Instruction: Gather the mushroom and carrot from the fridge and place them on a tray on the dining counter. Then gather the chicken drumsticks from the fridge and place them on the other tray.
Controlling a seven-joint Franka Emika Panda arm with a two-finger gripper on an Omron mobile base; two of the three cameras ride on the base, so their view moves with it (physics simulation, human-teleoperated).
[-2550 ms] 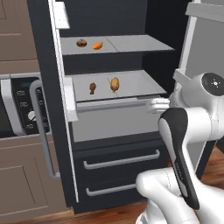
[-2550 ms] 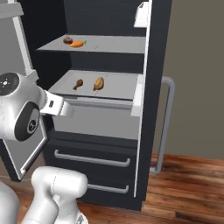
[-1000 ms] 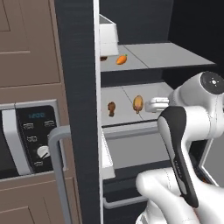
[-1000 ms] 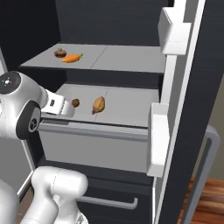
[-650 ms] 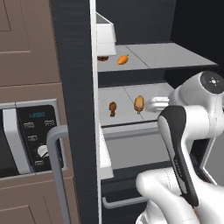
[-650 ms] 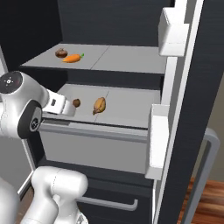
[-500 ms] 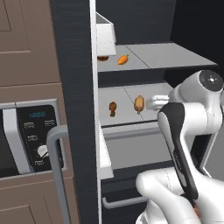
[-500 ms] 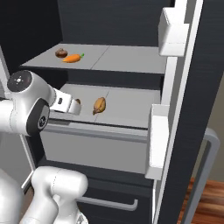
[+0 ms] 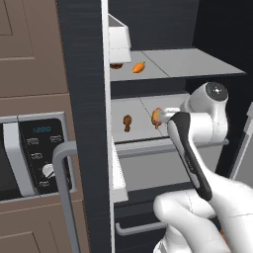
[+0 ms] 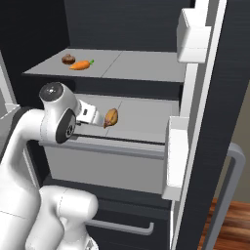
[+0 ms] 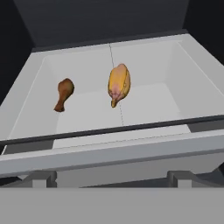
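The black fridge (image 9: 83, 74) stands open. On its upper shelf the dark brown mushroom (image 9: 116, 65) (image 10: 68, 59) lies beside the orange carrot (image 9: 139, 67) (image 10: 81, 64). On the shelf below lie two chicken drumsticks, a small darker one (image 9: 127, 122) (image 11: 64, 93) and a bigger golden one (image 9: 157, 116) (image 10: 111, 117) (image 11: 118, 84). My gripper (image 10: 99, 119) (image 11: 111, 177) hovers at the front lip of that lower shelf, just short of the golden drumstick, open, with nothing between its fingers. The dining counter and its trays are out of view.
White door bins (image 9: 118, 37) (image 10: 193, 29) (image 10: 176, 161) hang on both open doors, close on either side of the arm. A brown cabinet with a black oven panel (image 9: 29, 158) stands to the left. A drawer with a grey bar handle (image 10: 122, 225) lies below the shelves.
The hand has swung forward and a little left toward the lower shelf and the golden drumstick. Before that the base drove in close to the fridge. The jaws stayed open.
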